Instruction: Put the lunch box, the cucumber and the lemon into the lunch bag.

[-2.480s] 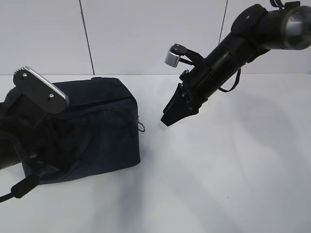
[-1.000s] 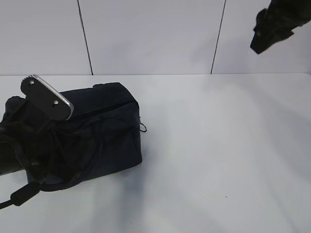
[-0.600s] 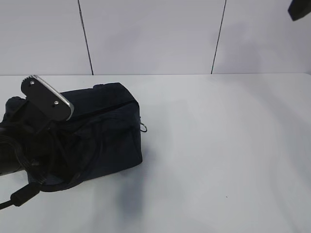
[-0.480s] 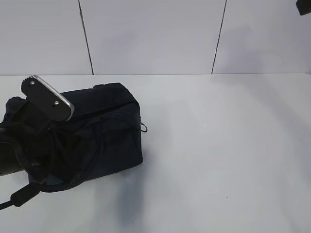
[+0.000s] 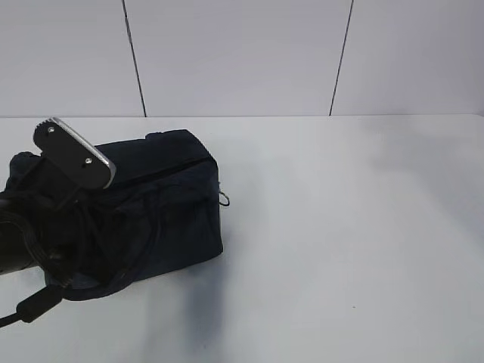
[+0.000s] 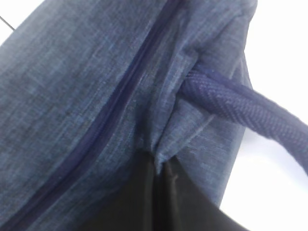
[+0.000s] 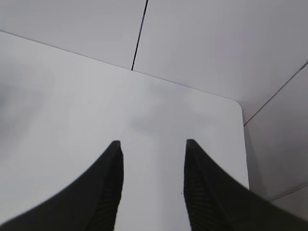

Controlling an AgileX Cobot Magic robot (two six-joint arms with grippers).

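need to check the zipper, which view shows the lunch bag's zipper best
The left wrist view: the zipper runs close up across the lunch bag fabric. The exterior view shows the whole bag but only a thin zipper line. The right wrist view shows none of it.

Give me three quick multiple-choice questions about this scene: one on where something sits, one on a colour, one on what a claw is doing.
1. Where does the lunch bag sit on the table in the exterior view?
A. left side
B. right side
C. far back corner

2. What colour is the bag's handle?
A. red
B. navy blue
C. yellow

3. How is the right claw?
A. open and empty
C. shut on the bag
B. holding a lemon

Answers:
1 A, the bag lies at the left, the right side bare.
2 B, the left wrist view shows woven navy cord.
3 A, its fingers stand apart over white table.
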